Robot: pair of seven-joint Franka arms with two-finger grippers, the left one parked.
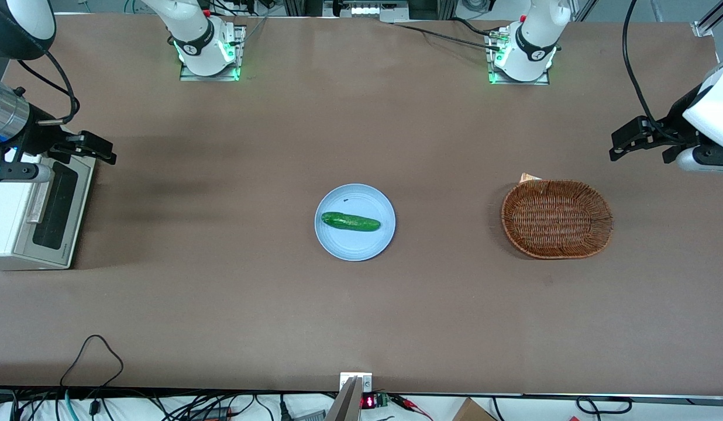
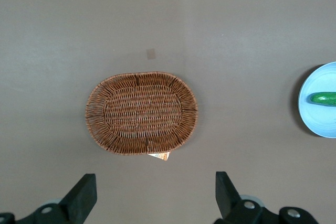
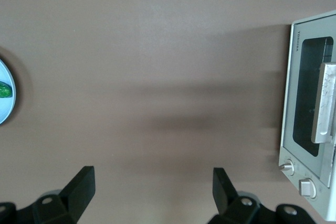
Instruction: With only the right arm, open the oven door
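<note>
**Hovering over the oven, door not touched yet**

Starting big: the brown tabletop [image 1: 221,292] carries everything, and the oven [image 1: 10,216] sits at the working arm's end of it. It's a small white box, and the oven door [image 1: 57,210] faces toward the middle of the tabletop. The door looks fully closed to me: dark window, pale frame, and the silver bar handle [image 1: 38,199] running along the upper edge of the window. Two round knobs [image 3: 296,178] show up next to the door in the right wrist view.

The right arm [image 1: 4,117] hangs over the oven, and its gripper [image 1: 107,153] sticks out just past the door and farther from the front camera than the handle. In the right wrist view the jaws are spread wide with nothing between them, only bare tabletop below. They're near the oven but not touching the door or the handle.

Smaller stuff that has nothing to do with the job: a wicker basket [image 1: 557,219] toward the parked arm's end, a light blue plate [image 1: 354,222] in the middle, and a cucumber [image 1: 350,221] lying on the plate.

So my read is we're in the approach step, nothing gripped. The next move probably calls for lining the open jaws up with the handle, coming down onto it, closing on the bar, then pulling it out and down along the door's swing. Biggest risk I'd guess is slipping off that smooth bar.
</note>
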